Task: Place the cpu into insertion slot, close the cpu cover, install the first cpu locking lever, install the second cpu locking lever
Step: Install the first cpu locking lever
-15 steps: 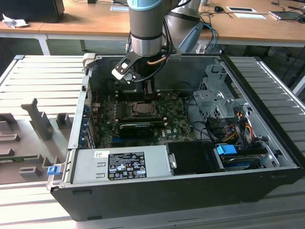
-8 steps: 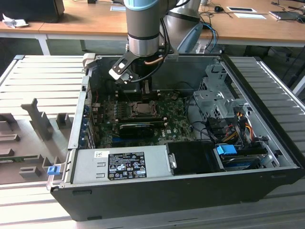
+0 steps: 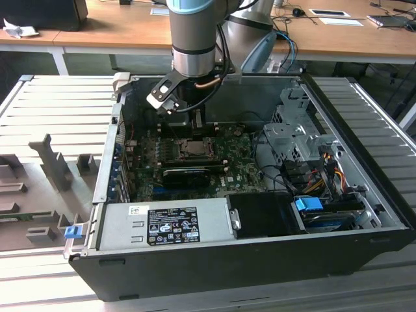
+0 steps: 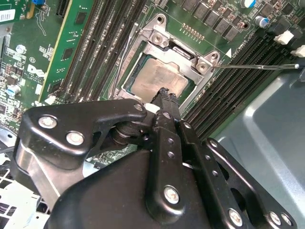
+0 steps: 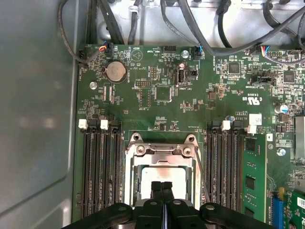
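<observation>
Silver-grey cpu (image 4: 151,78) framed by cpu cover (image 4: 183,51) | gripper (image 4: 165,94) closed, tips just over cpu

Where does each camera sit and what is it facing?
Exterior view: off the arm, looking down into the open case; arm and gripper show.
First wrist view: on the arm, facing the motherboard; gripper tips show.
Second wrist view: on the arm, looking past the shut gripper at the cpu.
Both wrist views share cpu and cover.

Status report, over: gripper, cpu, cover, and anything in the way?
Gripper shut, tips over the cpu. It sits in the socket, cover frame down around it. Thin lever rod sticks out beside the socket.
</observation>
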You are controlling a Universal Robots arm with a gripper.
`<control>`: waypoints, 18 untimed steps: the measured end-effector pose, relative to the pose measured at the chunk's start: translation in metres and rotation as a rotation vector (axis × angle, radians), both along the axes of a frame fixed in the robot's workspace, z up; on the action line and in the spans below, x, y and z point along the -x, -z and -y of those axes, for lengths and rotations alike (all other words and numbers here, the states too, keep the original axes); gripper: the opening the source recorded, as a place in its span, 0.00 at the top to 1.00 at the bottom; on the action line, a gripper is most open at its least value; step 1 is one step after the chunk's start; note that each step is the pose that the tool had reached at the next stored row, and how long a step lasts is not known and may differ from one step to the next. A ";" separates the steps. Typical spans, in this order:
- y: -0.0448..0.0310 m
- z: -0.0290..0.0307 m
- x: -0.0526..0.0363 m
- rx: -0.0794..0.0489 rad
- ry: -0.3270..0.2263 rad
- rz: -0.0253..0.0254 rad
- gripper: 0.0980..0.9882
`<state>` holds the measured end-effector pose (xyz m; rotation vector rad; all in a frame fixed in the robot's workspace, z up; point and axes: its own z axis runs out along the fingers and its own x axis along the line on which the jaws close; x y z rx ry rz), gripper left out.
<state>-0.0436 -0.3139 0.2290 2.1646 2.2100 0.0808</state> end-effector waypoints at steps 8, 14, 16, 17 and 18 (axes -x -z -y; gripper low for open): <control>-0.0041 0.0000 0.0000 0.000 0.000 0.0001 0.99; -0.0066 0.0000 0.0001 0.000 0.000 0.0000 0.99; -0.0079 0.0000 0.0001 0.000 0.000 0.0000 0.99; -0.0082 0.0000 0.0001 0.000 0.000 0.0000 0.99; -0.0086 0.0000 0.0001 0.000 0.000 0.0000 0.99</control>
